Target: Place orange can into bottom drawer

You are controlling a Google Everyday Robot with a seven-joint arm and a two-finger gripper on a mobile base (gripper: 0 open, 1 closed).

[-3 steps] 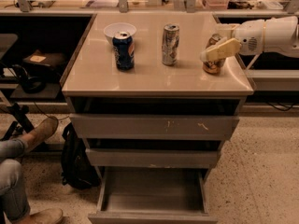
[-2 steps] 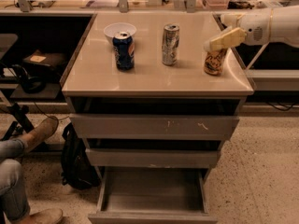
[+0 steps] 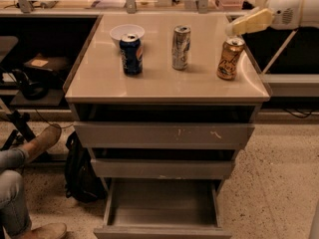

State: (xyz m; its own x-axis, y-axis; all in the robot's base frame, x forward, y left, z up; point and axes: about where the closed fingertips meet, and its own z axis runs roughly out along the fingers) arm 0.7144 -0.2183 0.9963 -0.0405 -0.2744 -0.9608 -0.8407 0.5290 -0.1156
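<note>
The orange can [image 3: 230, 59] stands upright on the cabinet top [image 3: 164, 81], near its right edge. My gripper [image 3: 243, 25] hangs just above and to the right of the can's silver top, apart from it, and the white arm reaches in from the upper right. The bottom drawer [image 3: 160, 204] is pulled out at the foot of the cabinet, and its tray holds nothing. The middle drawer [image 3: 162, 168] and the scratched upper drawer [image 3: 164, 135] are pushed in.
A dark blue can [image 3: 132, 54], a silver-grey can [image 3: 181, 47] and a white bowl [image 3: 127, 31] also stand on the top. A seated person's legs and shoes [image 3: 30, 151] and a black backpack [image 3: 79, 169] are on the floor at left.
My gripper was down around the orange can a second ago. It has since lifted up and to the right, off the can. The can stays standing in place.
</note>
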